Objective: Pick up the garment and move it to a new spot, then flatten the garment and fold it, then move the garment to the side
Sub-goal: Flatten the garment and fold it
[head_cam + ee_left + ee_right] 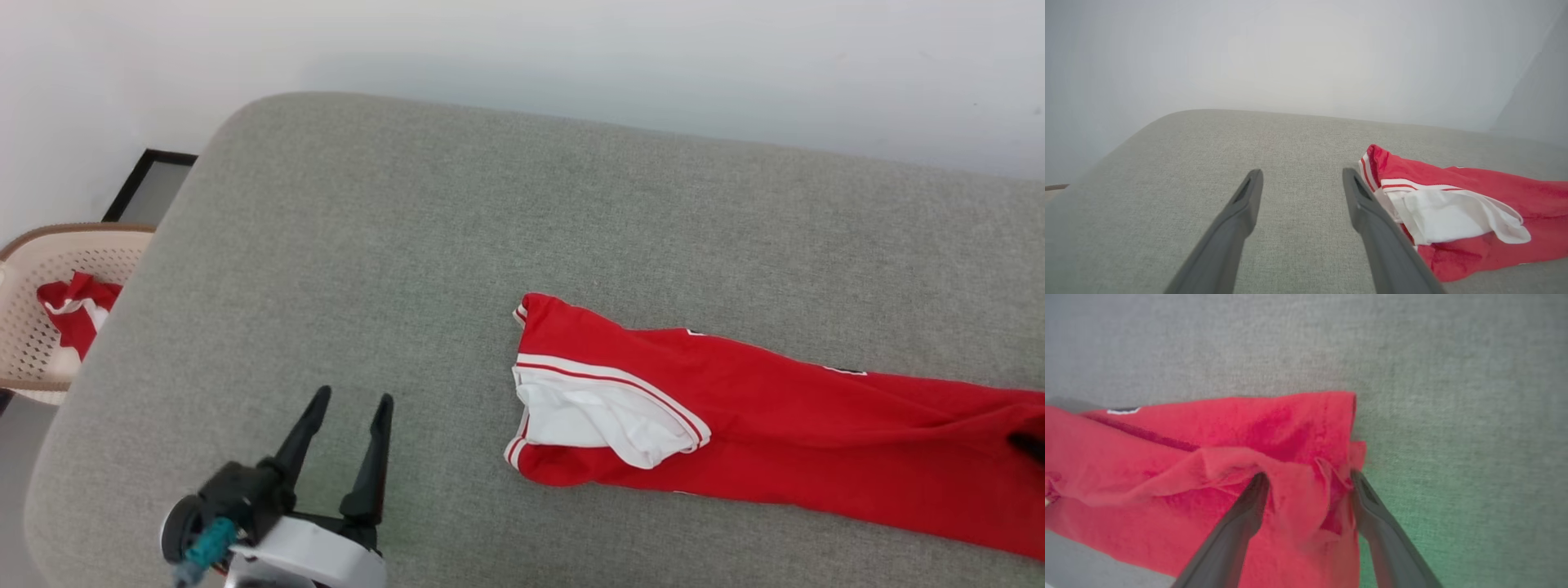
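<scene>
Where the garment (759, 408) lies: on the tabletop (367, 245), right of centre in the head view, in a long narrow strip that runs off that view's right edge.
Surface: grey woven cover, matt, with a rounded far-left corner; a faint green cast falls on the weave beside the right claw in the right wrist view.
Room: plain white wall (571, 49) behind the tabletop; a strip of grey floor (20, 433) shows at the left.
Off the tabletop, left: cream perforated basket (24, 343) with a brown rim, holding a bundle of red-and-white cloth (73, 314); behind it a black-framed panel (151, 188) stands at the foot of the wall.
Garment, left end: white sleeve (604, 416) lies on top of the red body, edged with red-and-white striped trim.
Writing: slivers of black-and-white lettering (845, 371) peek out along the far edge of the strip; too little shows to read. No brand mark legible.
Left claw (353, 397): jaws wide, nothing between them, over bare tabletop, apart from the garment's left end.
Right claw (1308, 477): jaws wide, set down at the garment's right end, one finger on either side of a raised ruck of red cloth, not closed on it.
</scene>
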### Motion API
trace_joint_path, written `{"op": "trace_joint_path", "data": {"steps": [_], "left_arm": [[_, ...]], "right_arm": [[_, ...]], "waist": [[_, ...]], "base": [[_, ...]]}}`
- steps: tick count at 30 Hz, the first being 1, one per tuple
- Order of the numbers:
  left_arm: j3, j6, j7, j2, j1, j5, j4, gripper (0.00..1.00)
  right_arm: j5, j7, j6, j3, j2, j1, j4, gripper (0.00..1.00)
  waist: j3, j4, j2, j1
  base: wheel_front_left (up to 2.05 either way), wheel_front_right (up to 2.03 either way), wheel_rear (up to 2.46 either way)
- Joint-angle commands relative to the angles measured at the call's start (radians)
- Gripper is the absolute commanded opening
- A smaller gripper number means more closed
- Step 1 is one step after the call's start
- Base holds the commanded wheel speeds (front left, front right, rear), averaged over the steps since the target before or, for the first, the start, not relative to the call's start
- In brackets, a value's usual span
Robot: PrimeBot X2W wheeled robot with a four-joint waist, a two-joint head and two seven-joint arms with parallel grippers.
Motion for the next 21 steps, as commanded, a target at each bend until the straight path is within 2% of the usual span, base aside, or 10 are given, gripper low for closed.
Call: {"op": "trace_joint_path", "data": {"steps": [1,6,10,14,15,16,17,21], "left_arm": [[0.011,-0.001,0.0,-0.008,0.018,0.011,-0.005,1.0],[0.062,-0.031,0.0,-0.07,0.04,0.138,-0.05,1.0],[0.082,-0.043,0.0,-0.111,0.035,0.185,-0.041,1.0],[0.097,-0.05,0.0,-0.133,0.023,0.207,-0.027,1.0],[0.099,-0.052,0.0,-0.135,0.02,0.215,-0.026,1.0],[0.103,-0.053,0.0,-0.137,0.017,0.22,-0.026,1.0],[0.106,-0.054,0.0,-0.138,0.016,0.225,-0.024,1.0],[0.131,-0.054,0.0,-0.139,0.02,0.234,-0.032,1.0]], "right_arm": [[-0.003,0.006,-0.002,-0.013,0.001,-0.009,0.005,1.0],[-0.018,0.026,-0.002,-0.087,0.017,-0.051,0.041,1.0],[-0.071,0.049,-0.002,-0.091,0.07,-0.059,0.092,1.0],[-0.136,0.076,-0.001,-0.063,0.152,-0.042,0.139,1.0],[-0.151,0.082,-0.001,-0.055,0.17,-0.039,0.142,0.76],[-0.162,0.082,-0.001,-0.051,0.186,-0.037,0.139,0.35],[-0.167,0.075,0.0,-0.056,0.2,-0.036,0.136,0.01],[-0.178,0.052,0.002,-0.091,0.214,-0.035,0.123,0.0]], "waist": [[0.003,0.0,0.0,0.0],[0.023,0.0,0.0,0.0],[0.044,-0.002,0.0,0.0],[0.058,-0.002,0.0,0.0],[0.062,-0.003,0.0,0.0],[0.064,-0.003,0.0,0.0],[0.065,-0.004,0.0,0.0],[0.067,-0.019,0.0,0.0]], "base": [[0.0,0.0,0.0],[0.0,0.0,0.0],[0.0,0.0,0.0],[0.0,0.0,0.0],[0.0,0.0,0.0],[0.0,0.0,0.0],[0.0,0.0,0.0],[0.0,0.0,0.0]]}}
